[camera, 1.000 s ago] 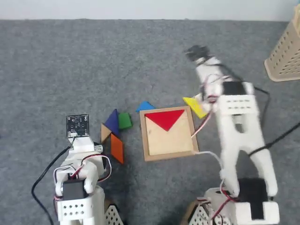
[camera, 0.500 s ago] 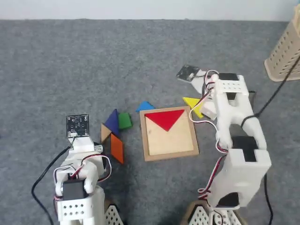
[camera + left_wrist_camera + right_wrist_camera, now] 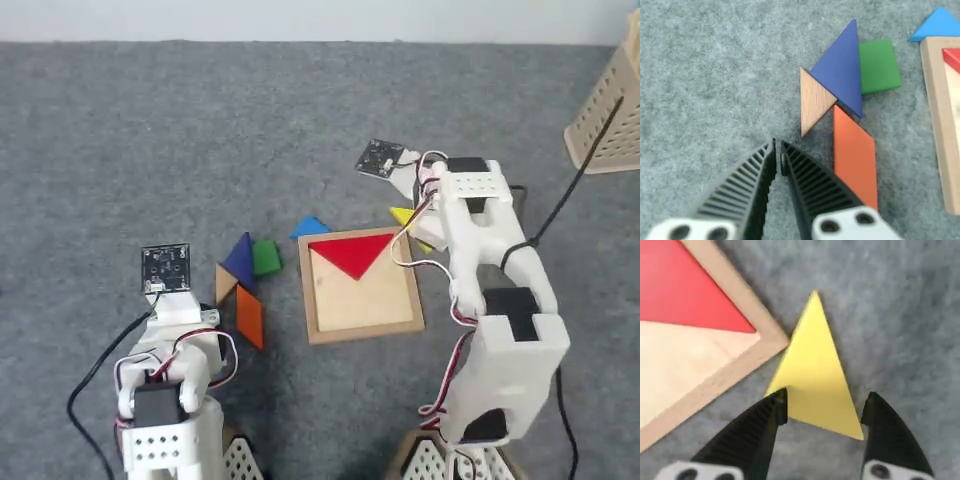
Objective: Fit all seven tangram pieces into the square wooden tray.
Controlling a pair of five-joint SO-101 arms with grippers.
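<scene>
- Yellow triangle point(image 3: 812, 375) lies on the bench between the right fingers point(image 3: 757, 427), which are spread wide astride its near edge.
- Tray point(image 3: 735, 365) corner sits just past the tips, and the red triangle point(image 3: 685, 295) lies inside.
- Left fingers point(image 3: 752, 182) are closed to a sliver and empty. The wood triangle point(image 3: 815, 100) is just ahead and the orange piece point(image 3: 855, 155) alongside.

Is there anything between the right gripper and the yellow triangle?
Nothing visible. The right gripper is open, its fingers at either side of the yellow triangle, which lies beside the tray corner.

No writing, number, label or sign can be read on the wooden tray point(image 3: 366, 331) or anything else.
</scene>
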